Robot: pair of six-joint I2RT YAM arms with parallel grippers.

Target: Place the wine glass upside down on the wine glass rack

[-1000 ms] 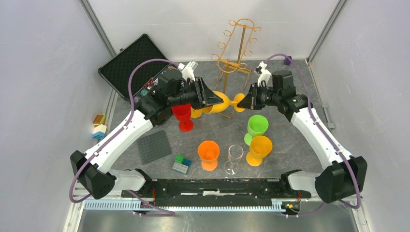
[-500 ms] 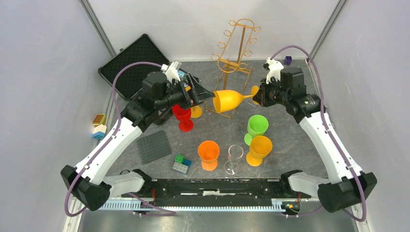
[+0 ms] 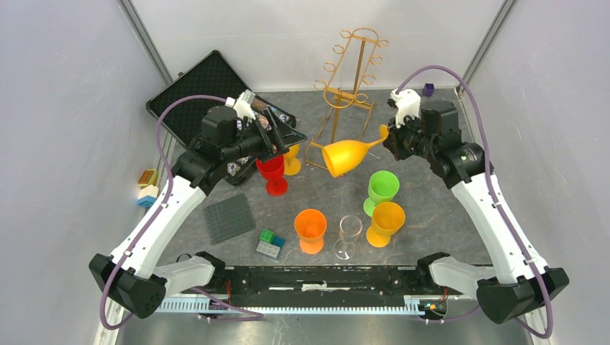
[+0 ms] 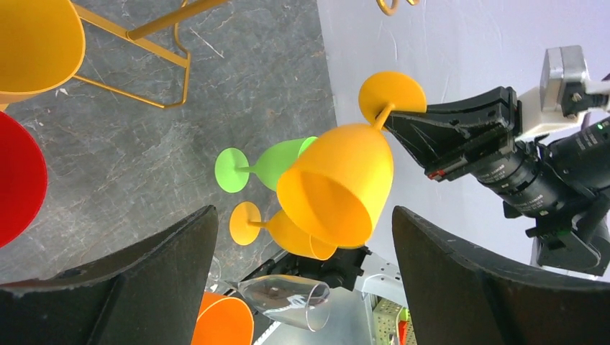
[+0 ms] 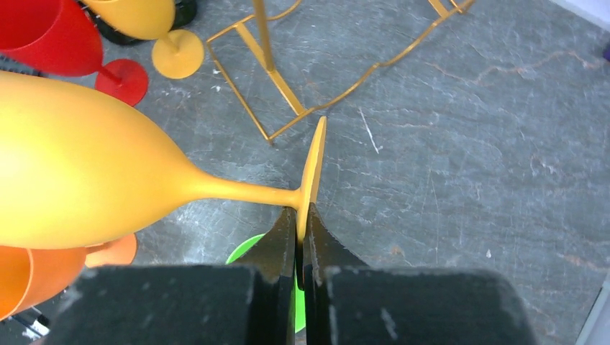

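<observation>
Partly hidden: wine glass (image 5: 93, 165) foot, inside right claw (image 5: 303, 219).

The wine glass (image 3: 349, 156) is plain yellow-orange, unpatterned. The wine glass rack (image 3: 344, 95) is gold. The table (image 3: 431, 208) is dark grey with pale stone-like veining.

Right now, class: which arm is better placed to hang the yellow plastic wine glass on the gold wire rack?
Right. The right hand is shut on the foot of the yellow plastic wine glass, holding it aloft beside the gold wire rack. The left hand is open and empty.
</observation>
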